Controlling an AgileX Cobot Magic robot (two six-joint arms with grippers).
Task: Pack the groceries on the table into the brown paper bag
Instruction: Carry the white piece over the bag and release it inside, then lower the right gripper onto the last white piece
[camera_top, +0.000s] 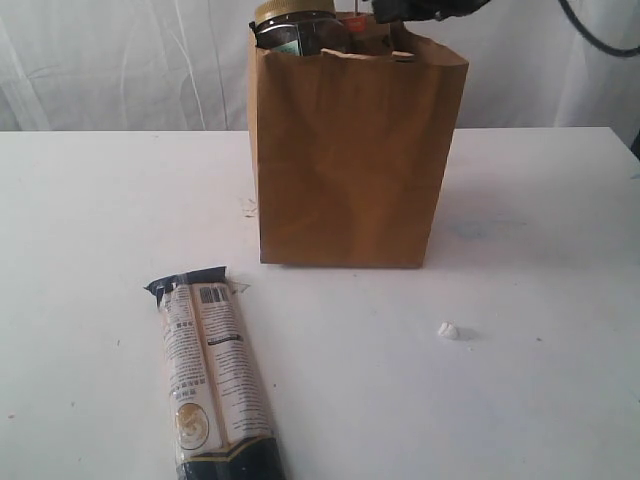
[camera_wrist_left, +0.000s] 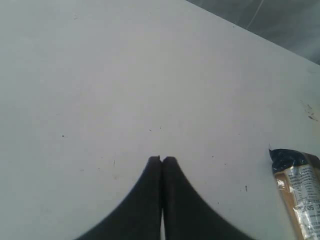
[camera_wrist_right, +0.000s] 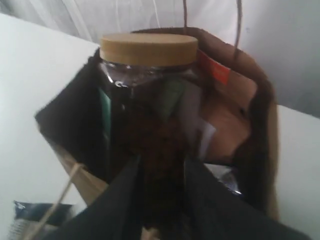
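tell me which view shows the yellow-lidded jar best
Right wrist view: the yellow-lidded jar is close, lid and dark contents clear inside the brown paper bag. Exterior view shows only its top; left wrist view, nothing.

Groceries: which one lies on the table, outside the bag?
The long cream-black packet, flat on the table before the brown paper bag; the yellow-lidded jar stands inside the bag.

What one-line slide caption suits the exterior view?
A brown paper bag, jar poking out, stands on the white table; one long cream-black packet lies outside it.
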